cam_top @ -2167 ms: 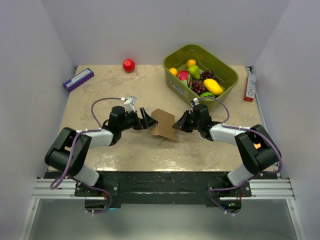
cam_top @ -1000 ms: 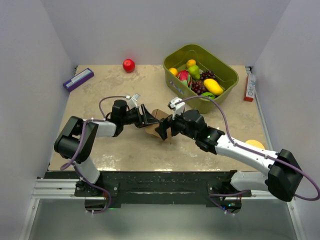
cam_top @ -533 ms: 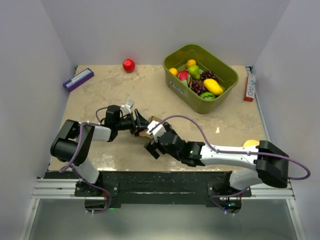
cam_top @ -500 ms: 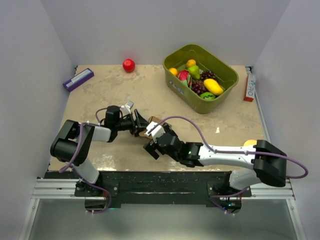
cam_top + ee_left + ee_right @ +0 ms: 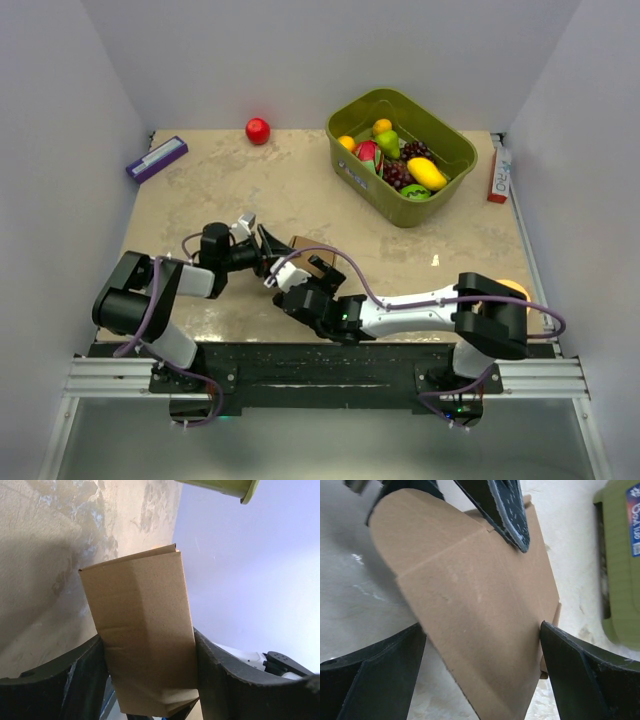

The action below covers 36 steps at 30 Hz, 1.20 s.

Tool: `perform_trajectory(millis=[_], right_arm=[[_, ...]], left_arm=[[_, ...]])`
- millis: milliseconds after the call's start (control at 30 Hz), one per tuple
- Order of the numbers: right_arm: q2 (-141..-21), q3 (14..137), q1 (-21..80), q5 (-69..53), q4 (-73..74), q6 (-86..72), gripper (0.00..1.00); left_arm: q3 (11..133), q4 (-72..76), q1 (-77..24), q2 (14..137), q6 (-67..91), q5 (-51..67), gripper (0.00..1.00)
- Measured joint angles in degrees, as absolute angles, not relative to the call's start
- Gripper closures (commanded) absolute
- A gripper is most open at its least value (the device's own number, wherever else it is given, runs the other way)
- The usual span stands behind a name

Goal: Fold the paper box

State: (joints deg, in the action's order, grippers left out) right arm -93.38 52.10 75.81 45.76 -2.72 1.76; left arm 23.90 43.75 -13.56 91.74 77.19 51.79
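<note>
1. Your left pincer [image 5: 147, 635] is clamped on the paper box [image 5: 137, 600], with a finger against each side of the brown cardboard.
2. Your right pincer [image 5: 481, 627] stands wide, its fingers either side of a cardboard panel; you cannot tell whether they touch it.
3. The box is between both pincers, over the near middle of the worktop [image 5: 200, 190], well apart from the green bin [image 5: 455, 160].
</note>
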Motion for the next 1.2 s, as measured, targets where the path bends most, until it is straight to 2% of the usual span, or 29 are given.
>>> perform_trajectory(millis=[100, 233, 367, 467, 500, 567, 600, 700, 867, 1067, 1200], right_arm=[[-94.94, 52.56, 75.81, 48.42, -2.33, 1.85, 0.10], [-96.64, 52.56, 75.81, 50.83, -2.11, 2.70, 0.27], [-97.73, 52.56, 76.27, 51.40, -2.42, 4.01, 0.37], [-97.82, 52.56, 76.64, 51.31, -2.52, 4.97, 0.42], [-97.78, 52.56, 76.66, 51.00, -2.55, 5.19, 0.43], [-97.73, 52.56, 76.66, 50.41, -2.52, 5.48, 0.46], [-97.65, 52.56, 76.62, 49.91, -2.31, 5.63, 0.46], [-96.95, 52.56, 76.31, 48.16, -0.78, 5.39, 0.48], [-95.72, 53.98, 74.19, 43.22, 5.23, 4.36, 0.50], [-93.93, 58.81, 71.11, 36.32, 13.93, 2.70, 0.51], [-91.94, 59.57, 68.71, 31.86, 17.89, 1.80, 0.51]], left_arm=[[22.87, 44.12, -13.50, 90.87, 77.56, 51.13, 0.74], [20.91, 44.10, -13.47, 89.52, 77.91, 50.74, 0.73], [19.25, 44.01, -13.39, 87.92, 77.52, 50.26, 0.70], [18.33, 43.33, -13.17, 86.43, 76.95, 50.13, 0.58], [18.17, 42.98, -13.15, 85.93, 76.69, 50.06, 0.46], [18.11, 41.93, -13.13, 85.12, 75.79, 49.91, 0.34], [18.11, 41.39, -13.10, 84.79, 75.33, 49.87, 0.24], [18.11, 40.95, -12.99, 84.18, 74.13, 51.13, 0.13], [18.11, 41.65, -11.79, 83.33, 72.36, 54.26, 0.08], [18.22, 41.82, -4.84, 82.19, 68.05, 55.81, 0.05], [20.75, 37.17, -2.85, 81.56, 61.21, 56.03, 0.04]])
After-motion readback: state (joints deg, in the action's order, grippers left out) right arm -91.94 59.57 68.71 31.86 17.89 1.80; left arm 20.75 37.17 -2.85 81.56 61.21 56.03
